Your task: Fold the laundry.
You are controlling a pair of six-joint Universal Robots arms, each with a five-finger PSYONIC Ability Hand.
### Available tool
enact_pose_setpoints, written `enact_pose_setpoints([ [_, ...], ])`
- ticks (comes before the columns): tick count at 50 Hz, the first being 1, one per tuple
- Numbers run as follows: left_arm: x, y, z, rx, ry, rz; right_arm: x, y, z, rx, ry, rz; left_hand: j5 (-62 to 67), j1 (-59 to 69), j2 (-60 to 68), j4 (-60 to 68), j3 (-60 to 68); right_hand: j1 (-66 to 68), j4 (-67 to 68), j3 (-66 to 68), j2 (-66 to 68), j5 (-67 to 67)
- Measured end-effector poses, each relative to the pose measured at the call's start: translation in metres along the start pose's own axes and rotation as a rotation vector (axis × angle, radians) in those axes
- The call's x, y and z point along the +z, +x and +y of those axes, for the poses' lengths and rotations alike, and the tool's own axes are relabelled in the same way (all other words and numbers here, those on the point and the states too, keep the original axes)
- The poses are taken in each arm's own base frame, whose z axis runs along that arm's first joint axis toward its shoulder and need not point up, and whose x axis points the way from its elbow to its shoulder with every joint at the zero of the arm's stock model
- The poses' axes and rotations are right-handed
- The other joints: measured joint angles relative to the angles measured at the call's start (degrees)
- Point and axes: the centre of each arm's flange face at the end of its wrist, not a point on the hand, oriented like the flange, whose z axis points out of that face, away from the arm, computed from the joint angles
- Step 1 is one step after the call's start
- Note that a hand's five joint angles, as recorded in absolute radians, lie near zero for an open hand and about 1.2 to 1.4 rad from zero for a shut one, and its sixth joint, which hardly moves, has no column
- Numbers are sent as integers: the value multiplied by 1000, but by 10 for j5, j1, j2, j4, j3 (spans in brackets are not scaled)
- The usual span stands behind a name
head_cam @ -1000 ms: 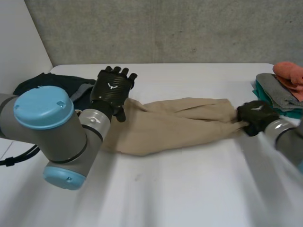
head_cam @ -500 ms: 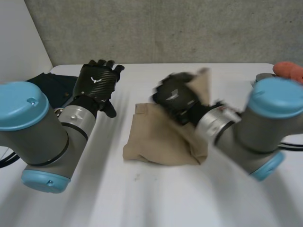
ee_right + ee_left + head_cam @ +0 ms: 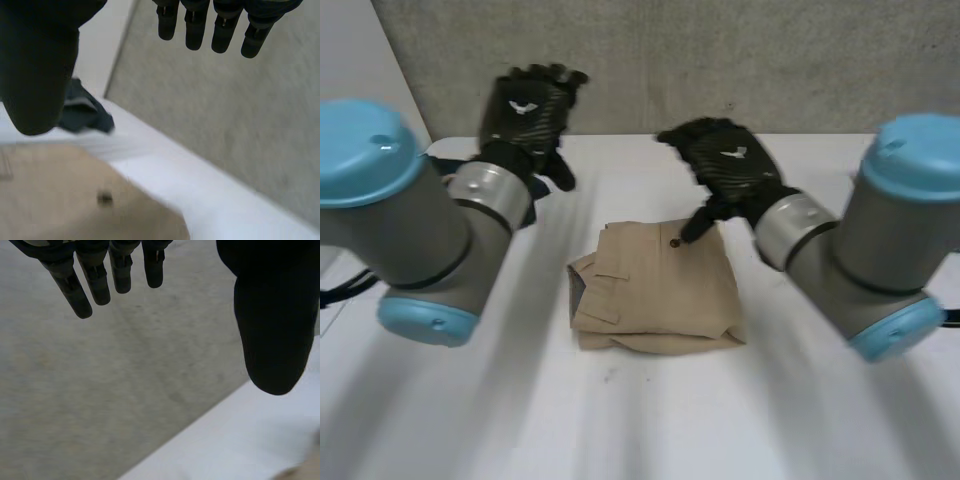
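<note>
Now left hand (image 3: 525, 110) and right hand (image 3: 725, 165) hang empty, fingers straight, near folded tan trousers (image 3: 655, 290).

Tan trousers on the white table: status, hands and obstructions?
Left hand open, right hand open, holding nothing. Tan cloth trousers folded on white table. Dark garment lies apart, nothing blocking.

My left hand (image 3: 527, 112) and right hand (image 3: 728, 165) hung clear above the trousers (image 3: 655, 290). Bare table (image 3: 650, 420) lay at their six o'clock; a dark cloth (image 3: 85, 112) sat at ten.
</note>
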Motion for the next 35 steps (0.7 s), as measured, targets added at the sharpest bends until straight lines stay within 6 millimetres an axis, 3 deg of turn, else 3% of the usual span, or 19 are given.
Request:
enact_pose_setpoints([
  [2,0,13,7,-9,-35,35,-1,14,8,40,-59,26,0,0,0,0,0,0,0,0,0,0],
  [5,-3,45,35,-11,-157,120,2,31,31,85,-194,51,0,0,0,0,0,0,0,0,0,0],
  [10,-11,70,85,17,-348,175,12,36,66,87,-332,23,0,0,0,0,0,0,0,0,0,0],
  [13,-16,73,111,47,-451,170,17,34,84,78,-381,-6,0,0,0,0,0,0,0,0,0,0],
  [19,-23,68,133,116,-557,145,20,30,105,35,-428,-38,0,0,-2,0,0,0,0,0,-2,0],
  [23,-22,61,132,137,-564,132,21,30,107,-29,-430,-42,0,-7,-8,0,0,-6,0,0,-7,0],
  [27,-17,54,114,134,-519,117,19,33,96,-103,-411,-24,0,-7,-9,0,0,-6,0,0,-7,0],
  [33,-10,48,67,108,-394,120,8,34,66,-199,-352,42,-1,-7,-9,0,0,-6,0,0,-7,0],
  [35,-8,46,42,91,-322,147,2,28,56,-226,-315,59,-1,-7,-9,0,0,-6,0,0,-7,0],
])
